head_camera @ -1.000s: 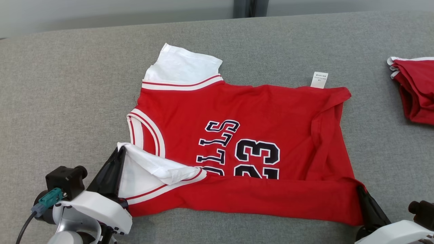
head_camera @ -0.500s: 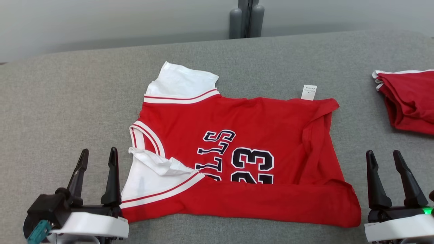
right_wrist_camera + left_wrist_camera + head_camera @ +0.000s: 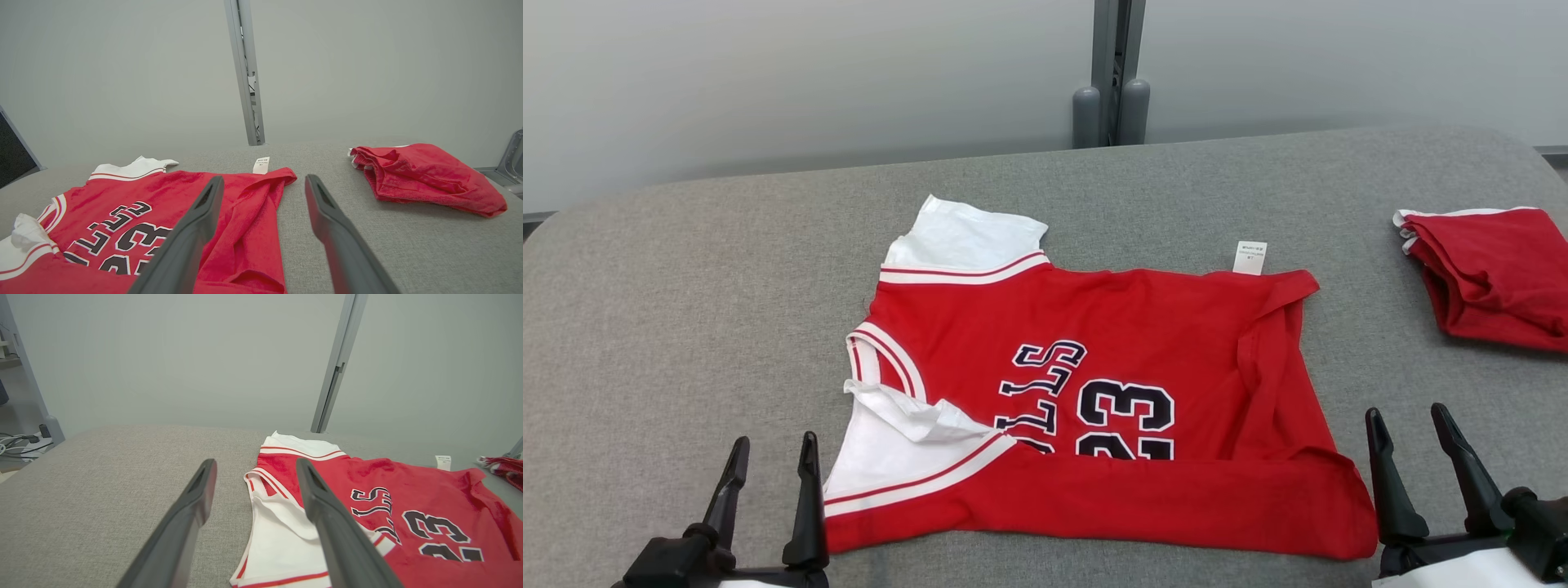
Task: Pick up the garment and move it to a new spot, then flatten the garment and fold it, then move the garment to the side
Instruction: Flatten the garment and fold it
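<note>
On the grey table (image 3: 686, 327), near its middle, a red jersey (image 3: 1111, 327) spread nearly flat, collar end toward the left, hem end toward the right. Near long edge folded up over itself into a red band, covering the lower part of the black "23" and the first letters beside it. Far sleeve (image 3: 968, 241), white, flat on the table; near sleeve (image 3: 894, 445), also white, rumpled and partly tucked under the folded band. Small white label (image 3: 1250, 256) sticking out past the far edge, close to the right corner, with a diagonal crease running down from that corner. Left pincer (image 3: 774, 441) at the lower left, wide open and empty, fingers pointing up the head view, inner finger just beside the near sleeve without gripping it; touching or not, impossible to tell. Right pincer (image 3: 1406, 410) at the lower right, likewise wide open, holding nothing, just off the jersey's near right corner, over bare table. Well apart to the right, a second red garment (image 3: 1494, 278), folded into a loose bundle with white trim at its left end. Behind the table, a pale wall (image 3: 768, 82) and a grey post (image 3: 1112, 73).
</note>
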Controlling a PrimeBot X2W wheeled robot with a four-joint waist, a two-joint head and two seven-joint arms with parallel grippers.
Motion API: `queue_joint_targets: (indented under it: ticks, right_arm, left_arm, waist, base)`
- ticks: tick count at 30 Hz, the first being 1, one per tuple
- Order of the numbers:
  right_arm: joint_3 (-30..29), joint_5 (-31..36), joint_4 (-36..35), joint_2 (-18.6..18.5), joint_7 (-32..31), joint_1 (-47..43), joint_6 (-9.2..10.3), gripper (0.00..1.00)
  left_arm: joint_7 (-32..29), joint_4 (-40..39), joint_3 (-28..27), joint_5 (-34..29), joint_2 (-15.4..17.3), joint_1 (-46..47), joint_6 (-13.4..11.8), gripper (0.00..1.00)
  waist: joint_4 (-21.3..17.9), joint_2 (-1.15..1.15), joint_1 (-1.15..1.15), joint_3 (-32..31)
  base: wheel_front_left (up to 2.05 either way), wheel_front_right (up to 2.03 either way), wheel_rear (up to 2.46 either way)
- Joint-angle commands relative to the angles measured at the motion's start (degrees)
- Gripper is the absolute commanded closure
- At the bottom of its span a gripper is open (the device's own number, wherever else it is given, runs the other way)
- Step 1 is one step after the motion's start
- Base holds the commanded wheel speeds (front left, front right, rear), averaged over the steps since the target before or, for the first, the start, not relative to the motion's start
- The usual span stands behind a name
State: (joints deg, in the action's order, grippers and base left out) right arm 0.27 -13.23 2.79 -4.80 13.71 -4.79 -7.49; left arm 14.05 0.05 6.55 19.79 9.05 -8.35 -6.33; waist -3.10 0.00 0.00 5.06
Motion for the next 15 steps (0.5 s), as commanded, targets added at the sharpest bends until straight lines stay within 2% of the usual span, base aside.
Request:
queue_joint_targets:
  ticks: [1,8,15]
  right_arm:
    - [-0.32,-0.38,0.29,0.01,0.56,-0.37,0.0,0.0]
    - [-0.14,-1.1,0.95,0.24,0.63,0.26,0.0,0.0]
    - [0.34,-1.72,1.89,0.57,0.84,0.64,0.0,0.0]
  left_arm:
    - [-0.53,0.19,0.17,0.34,0.4,-0.07,0.23,0.0]
    - [-3.88,1.74,1.38,0.92,1.24,1.5,1.31,0.0]
    - [-9.93,8.39,3.29,3.58,1.42,2.34,3.5,0.0]
  waist:
    - [0.07,0.0,0.0,0.0]
    - [-0.06,0.0,0.0,1.44]
    - [-0.55,0.0,0.0,3.41]
  base:
    - [0.0,0.0,0.0]
    - [0.0,0.0,0.0]
    - [0.0,0.0,0.0]
